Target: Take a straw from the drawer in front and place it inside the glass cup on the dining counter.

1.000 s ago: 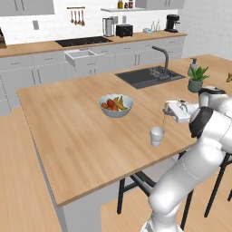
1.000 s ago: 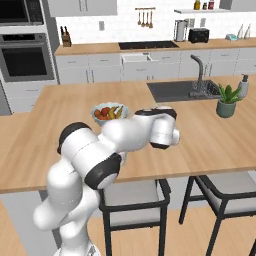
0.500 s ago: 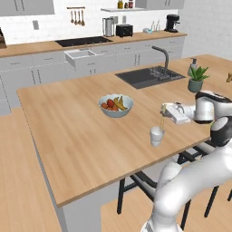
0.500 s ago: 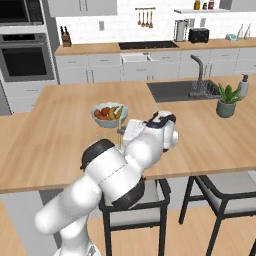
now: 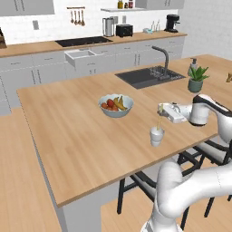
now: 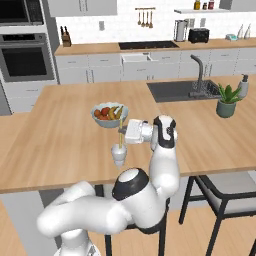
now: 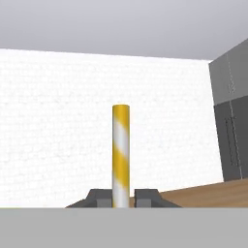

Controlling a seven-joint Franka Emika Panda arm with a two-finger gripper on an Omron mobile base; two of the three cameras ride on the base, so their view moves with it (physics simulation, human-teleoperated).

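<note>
While the gripper [image 5: 160,110] is hovering right of centre in the left base view, its fingers [image 7: 147,197] are pinched shut on the straw [image 5: 158,121], which is hanging upright with its lower end just above the glass cup [image 5: 156,136], or perhaps already dipping past the rim; I cannot tell which. The cup is standing near the front edge of the dining counter [image 5: 72,136], with the fruit bowl [image 5: 116,105] well apart towards the upper left. In the hand view the striped straw is rising between the two dark tips. Doing this step well is, I judge, a matter of keeping the straw vertical, centring it over the mouth, lowering until the tip is clearly inside, and only then letting go, so it is not tipping the light cup.
</note>
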